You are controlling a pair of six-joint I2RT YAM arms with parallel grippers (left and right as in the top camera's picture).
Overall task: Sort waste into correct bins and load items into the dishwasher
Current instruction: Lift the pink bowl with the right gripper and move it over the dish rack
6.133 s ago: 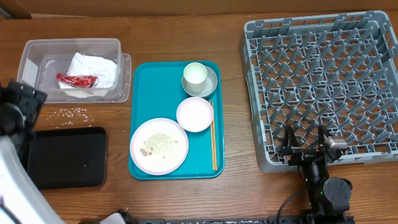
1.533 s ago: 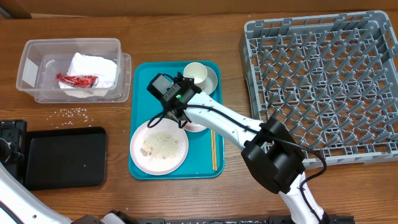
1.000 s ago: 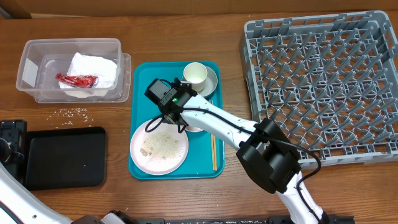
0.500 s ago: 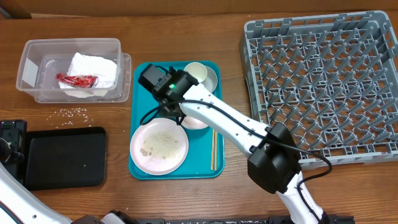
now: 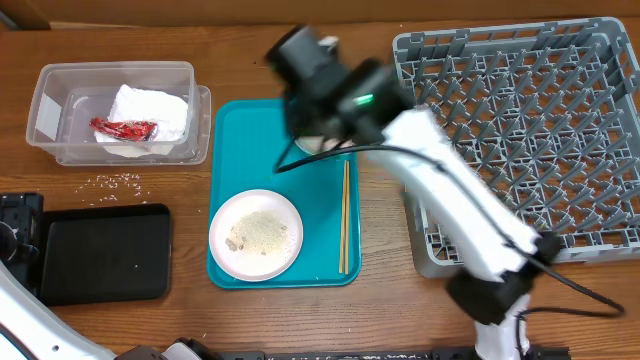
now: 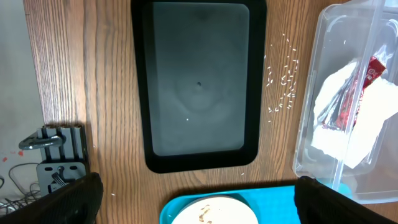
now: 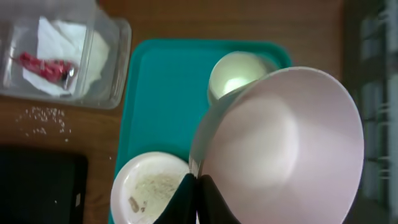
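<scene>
overhead: the right arm (image 5: 430, 150) is high over the teal tray (image 5: 240, 150), blurred, with the dish rack (image 5: 520, 130) just to its right. the plate (image 5: 255, 234) of rice scraps and the chopsticks (image 5: 345, 215) lie on the tray, and the clear tub (image 5: 115, 68) holds the napkin (image 5: 150, 110) and wrapper (image 5: 124, 128). left wrist: the left jaws stand wide and empty above the black tray (image 6: 199, 81), with loose rice (image 6: 283, 81) on the bench (image 6: 106, 93) beside it. right wrist: the right jaws are pinched on the rim of the pale pink bowl (image 7: 280, 143), which hangs tilted above the cup (image 7: 239, 74) — a rim-only hold, so it may swing. the step in hand is probably the carry to the rack. keep the pinch firm, travel slowly, clear the rack's wall and set the bowl on edge between pegs — release only once it rests.
</scene>
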